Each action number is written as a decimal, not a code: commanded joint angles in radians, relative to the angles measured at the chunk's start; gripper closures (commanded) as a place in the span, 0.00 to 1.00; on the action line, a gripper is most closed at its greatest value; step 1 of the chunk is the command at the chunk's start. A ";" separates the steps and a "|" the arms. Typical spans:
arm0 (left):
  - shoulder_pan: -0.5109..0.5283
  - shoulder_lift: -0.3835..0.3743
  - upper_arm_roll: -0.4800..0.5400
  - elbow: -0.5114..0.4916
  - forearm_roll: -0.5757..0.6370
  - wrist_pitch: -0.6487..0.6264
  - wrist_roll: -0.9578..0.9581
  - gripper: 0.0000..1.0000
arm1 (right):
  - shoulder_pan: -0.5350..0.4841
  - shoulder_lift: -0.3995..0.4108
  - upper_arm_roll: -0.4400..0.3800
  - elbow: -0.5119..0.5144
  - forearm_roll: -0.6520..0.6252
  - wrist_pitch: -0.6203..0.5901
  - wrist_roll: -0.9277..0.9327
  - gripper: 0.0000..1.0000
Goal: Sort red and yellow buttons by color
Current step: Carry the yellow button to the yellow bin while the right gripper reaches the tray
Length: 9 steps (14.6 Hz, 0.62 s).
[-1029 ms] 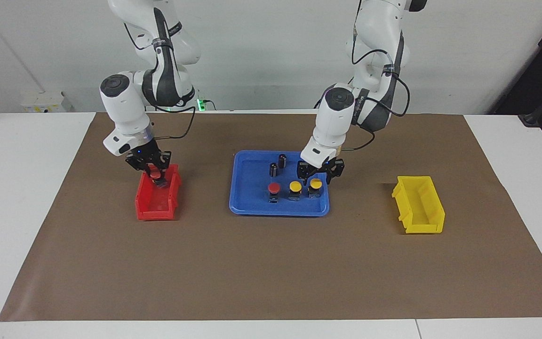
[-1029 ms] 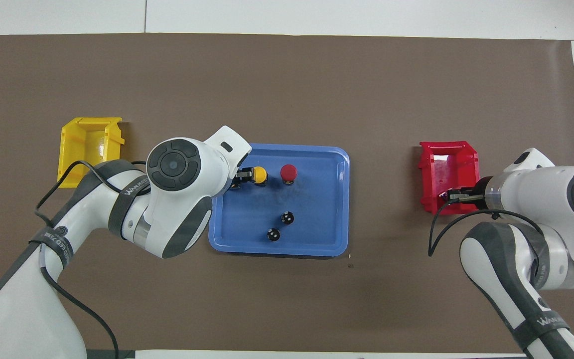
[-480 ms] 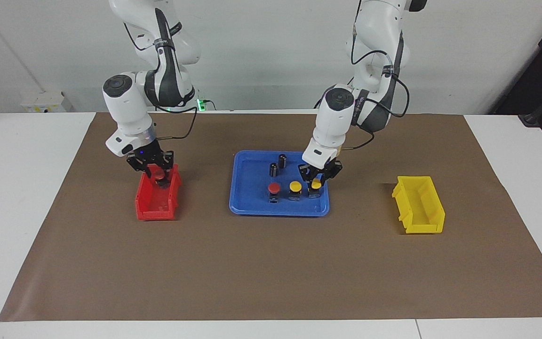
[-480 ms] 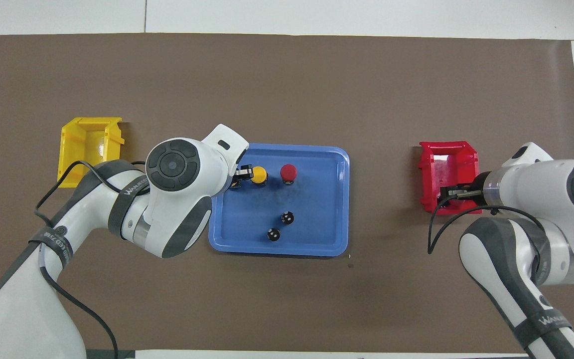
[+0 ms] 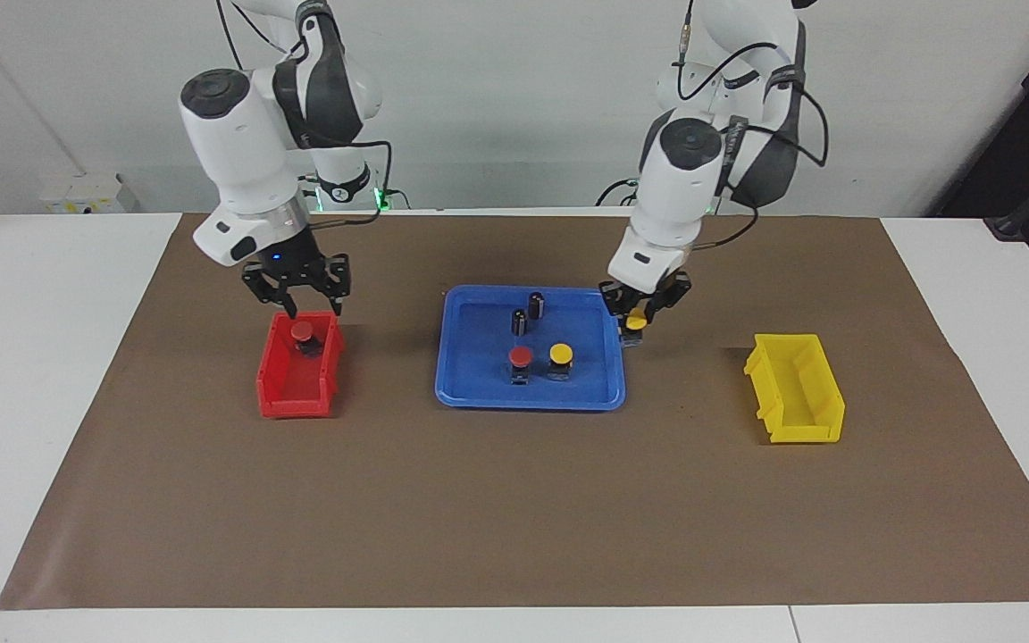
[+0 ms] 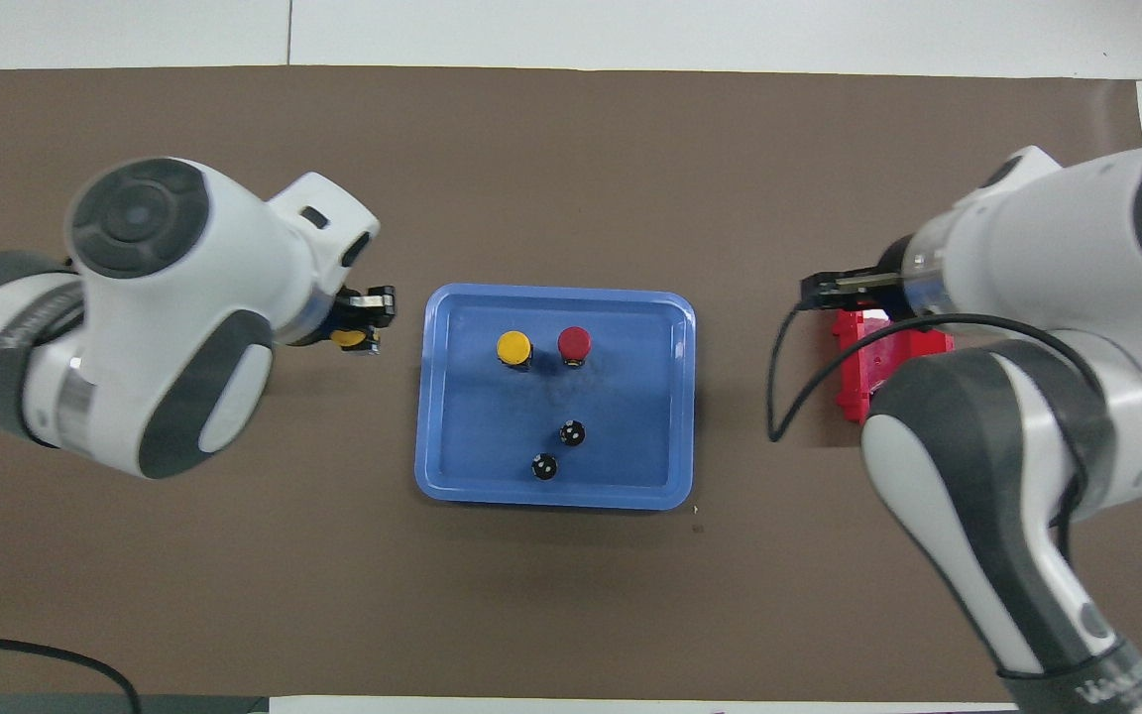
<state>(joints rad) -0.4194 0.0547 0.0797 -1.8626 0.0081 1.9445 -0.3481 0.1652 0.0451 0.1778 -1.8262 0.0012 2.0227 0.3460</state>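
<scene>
Carried button: the left gripper [image 5: 638, 314] pinches a yellow button [image 5: 636, 321] by its body, raised in the air over the blue tray's [image 5: 479, 393] edge at the left arm's end.
Key relation: the yellow bin [image 5: 796, 388] lies to the side of the left gripper, toward the left arm's end of the bench [image 5: 514, 509], well apart from it and lower; the carried button must travel sideways across bare brown paper to get over it.
Nearer arm: the left arm is plainly the nearer one to the yellow bin.
Button axis: it appears to hang roughly upright, cap on top.
Right gripper: the right gripper [image 5: 293, 293] hangs high beside the red bin [image 5: 296, 393] with its fingers spread and nothing between them.
Dropped button: a red button [image 5: 303, 335] lies in the red bin below and to the side of the right gripper, apart from it.
Waiting buttons: one red-capped button [image 5: 520, 361] and one yellow-capped button [image 5: 559, 357] stand side by side in the tray, between the two grippers.
Other items: two dark cylinders [image 5: 527, 313] stand in the tray too.
Judgement: sorting looks about half done.
</scene>
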 commanded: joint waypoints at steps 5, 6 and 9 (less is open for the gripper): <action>0.300 -0.016 -0.005 -0.098 0.001 0.160 0.337 0.99 | 0.281 0.354 0.003 0.214 -0.200 0.143 0.488 0.33; 0.304 -0.012 -0.005 -0.115 0.001 0.180 0.342 0.99 | 0.296 0.378 0.003 0.209 -0.202 0.158 0.507 0.33; 0.344 -0.004 -0.005 -0.156 0.001 0.224 0.369 0.99 | 0.312 0.395 0.003 0.170 -0.216 0.183 0.515 0.33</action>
<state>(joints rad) -0.1132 0.0586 0.0860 -1.9772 0.0077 2.1247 -0.0136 0.4797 0.4400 0.1818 -1.6457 -0.1847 2.2003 0.8406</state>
